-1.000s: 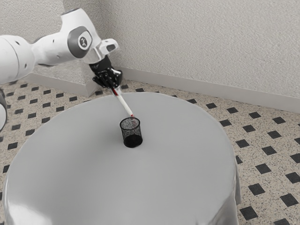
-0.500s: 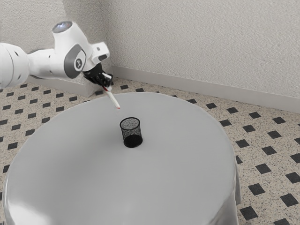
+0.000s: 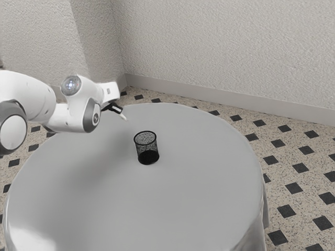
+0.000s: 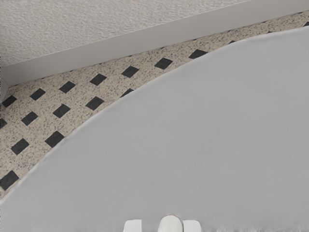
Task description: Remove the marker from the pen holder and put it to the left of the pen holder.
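- Surface (image 3: 157, 198), round and draped in grey, offers level standing for the pen holder (image 3: 147, 148) and, I judge, enough room beside it to lay something down.
- Arm (image 3: 68, 117) comes in from the exterior view's left and reaches out low over the edge, at about eleven o'clock from the pen holder; that offset probably serves to set its load beside the holder and avoid knocking it.
- End effector (image 3: 118, 110) appears closed on the marker (image 3: 124, 117), set to the narrow gap that a slim body needs; a firm pinch would be what bears it out here.
- Pen holder stands upright, its black mesh wall open at the top; keeping it where it is gives the placing a fixed reference.
- Marker is out of the holder, at the end effector, slanting down toward four or five o'clock in the exterior view. That slant should bring the tip down first, so a slow lowering seems wise; whether it touches the surface I cannot tell.
- Exterior view gives the marker's slant and its place relative to the holder; the wrist view adds its rounded end between two pale fingertips (image 4: 192, 226), nearer one than the other.
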